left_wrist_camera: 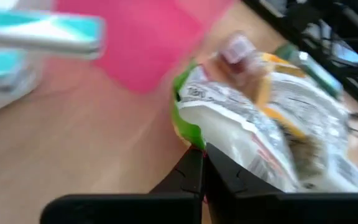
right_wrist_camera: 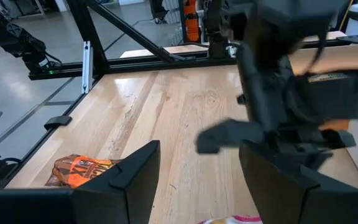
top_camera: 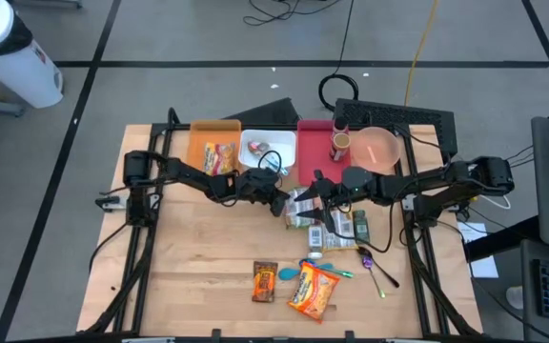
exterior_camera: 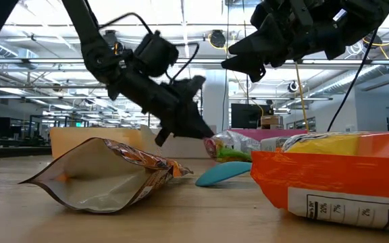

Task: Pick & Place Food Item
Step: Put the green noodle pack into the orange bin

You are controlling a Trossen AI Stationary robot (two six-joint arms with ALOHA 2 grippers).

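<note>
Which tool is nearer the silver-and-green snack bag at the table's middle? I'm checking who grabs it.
Left. The left tool is shut at the edge of the silver-and-green snack bag. The right tool hangs open above the bag, on its right side.

Wooden table [top_camera: 189,267]: snack bags [top_camera: 313,291], candy pack [top_camera: 264,282], spoons [top_camera: 377,272], trays [top_camera: 267,148].

Grey floor [top_camera: 208,38] crossed by dark lines; ceiling strip lights [exterior_camera: 39,30] over open workspace
</note>
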